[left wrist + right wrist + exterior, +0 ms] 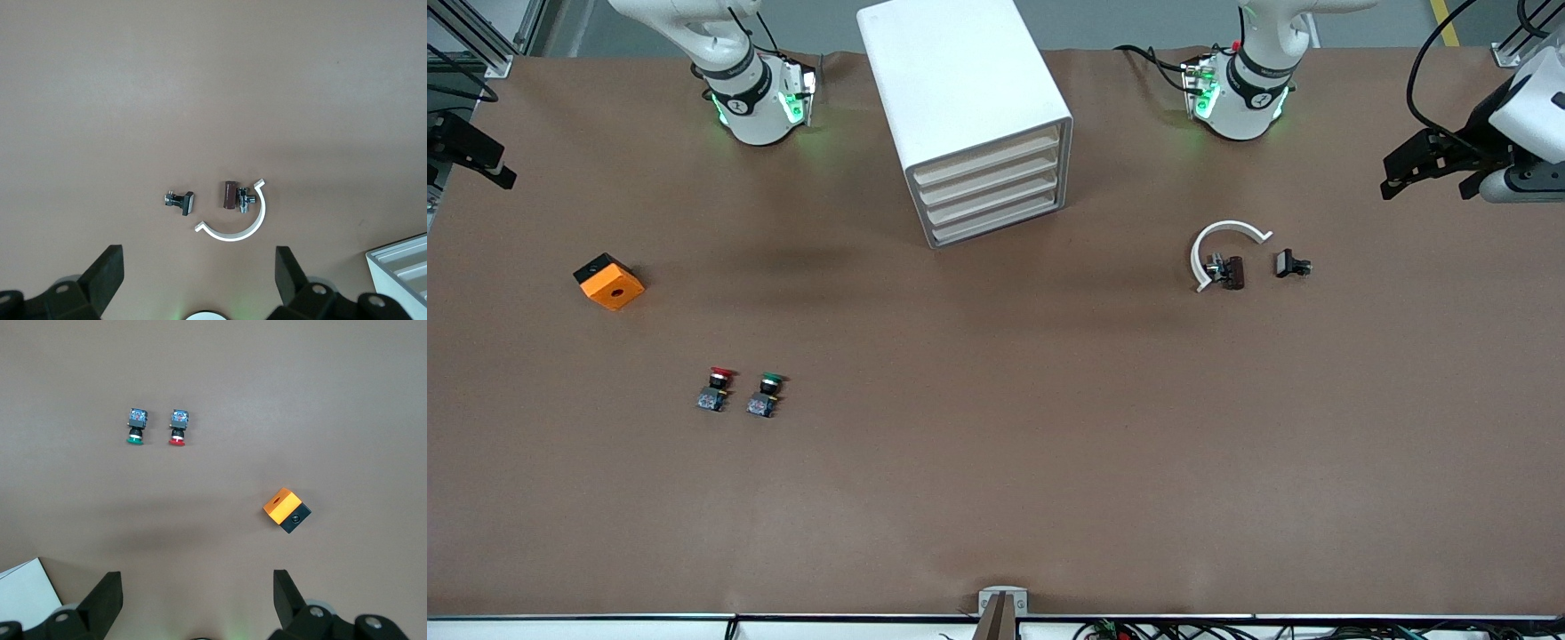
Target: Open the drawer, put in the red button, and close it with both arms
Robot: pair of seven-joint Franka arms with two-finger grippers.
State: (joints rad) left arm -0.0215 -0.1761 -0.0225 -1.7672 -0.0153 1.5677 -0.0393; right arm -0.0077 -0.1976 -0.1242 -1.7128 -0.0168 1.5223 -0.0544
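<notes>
The white cabinet [960, 80] stands between the two arm bases, and its top drawer [985, 158] is shut like the three below it. The red button [717, 388] [177, 429] stands on the table toward the right arm's end, beside a green-capped twin [767, 396]. Both grippers are raised high at the side edges of the front view. My right gripper [197, 577] hangs high over bare table, open and empty, with the buttons far below it. My left gripper [199, 253] is also open and empty, high above a white ring [240, 230].
An orange and black box [609, 281] lies toward the right arm's end, farther from the front camera than the buttons. Toward the left arm's end, the white ring [1221, 233] lies with a brown part [1234, 272] and a black part [1289, 264]. My dark grippers overhang both table ends.
</notes>
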